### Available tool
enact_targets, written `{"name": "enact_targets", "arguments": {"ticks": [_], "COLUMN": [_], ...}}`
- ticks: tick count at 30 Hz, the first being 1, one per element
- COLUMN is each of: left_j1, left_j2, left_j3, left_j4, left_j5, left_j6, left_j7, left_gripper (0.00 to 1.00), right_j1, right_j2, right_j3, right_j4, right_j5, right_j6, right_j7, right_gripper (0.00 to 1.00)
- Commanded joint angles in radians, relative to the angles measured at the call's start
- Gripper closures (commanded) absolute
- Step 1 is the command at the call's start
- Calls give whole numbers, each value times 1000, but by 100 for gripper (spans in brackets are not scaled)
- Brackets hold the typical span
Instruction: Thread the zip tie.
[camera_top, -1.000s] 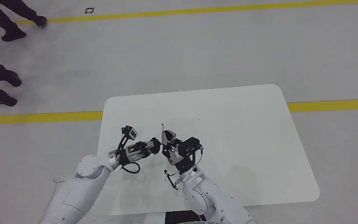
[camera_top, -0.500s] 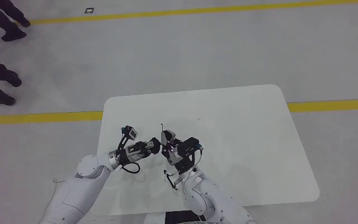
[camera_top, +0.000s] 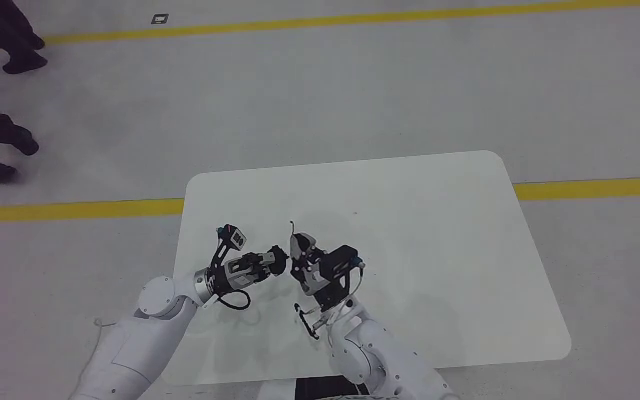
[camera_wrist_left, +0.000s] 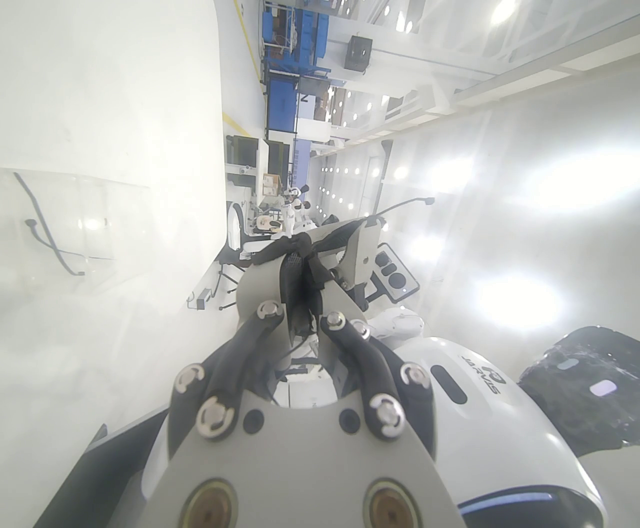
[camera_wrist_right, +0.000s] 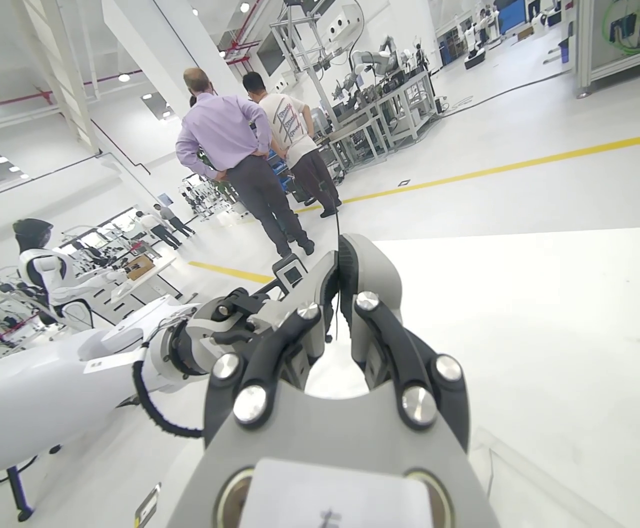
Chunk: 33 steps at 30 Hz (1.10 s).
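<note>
Both the left end effector (camera_wrist_left: 300, 246) and right end effector (camera_wrist_right: 338, 265) pinch shut on the thin zip tie (camera_wrist_right: 338, 222), tip to tip above the table (camera_top: 450, 250), seemingly to align tail with head.

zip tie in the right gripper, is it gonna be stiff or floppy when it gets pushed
Probably springy rather than limp: the zip tie stands up as a thin, nearly straight strand above the right gripper. Likely very light and apt to bend sideways if pushed, being so thin.
</note>
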Motion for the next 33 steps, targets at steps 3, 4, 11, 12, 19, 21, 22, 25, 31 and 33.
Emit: {"name": "enact_targets", "arguments": {"ticks": [3, 4, 11, 12, 19, 21, 22, 25, 31, 33], "left_j1": [0, 0, 0, 2, 22, 26, 28, 31, 29, 29], "left_j2": [0, 0, -2, -3, -7, -8, -9, -11, -14, -14], "left_j3": [0, 0, 9, 9, 6, 5, 5, 6, 6, 6], "left_j4": [0, 0, -13, -15, -42, -46, -48, -49, -43, -43], "left_j5": [0, 0, 29, 35, 82, 84, 86, 83, 76, 76], "left_j6": [0, 0, 6, 2, 0, 0, 0, 0, 0, 0], "left_j7": [0, 0, 50, 70, 150, 154, 156, 159, 159, 159], "left_gripper": [100, 100, 100, 100, 100, 100, 100, 100, 100, 100], "right_j1": [-7, -7, -4, -3, 3, 8, 12, 20, 30, 30], "right_j2": [1, 1, 2, 3, 2, 1, 0, -2, -3, -3], "right_j3": [4, 4, 6, 8, -12, -16, -19, -24, -34, -34], "right_j4": [-11, -11, -10, -7, 6, 11, 16, 30, 47, 47], "right_j5": [1, 1, -14, -49, -171, -171, -168, -164, -181, -181], "right_j6": [-13, -13, -4, 19, 115, 121, 123, 128, 138, 138], "right_j7": [-29, -29, -26, -23, -27, -32, -35, -43, -55, -55], "right_gripper": [100, 100, 100, 100, 100, 100, 100, 100, 100, 100]}}
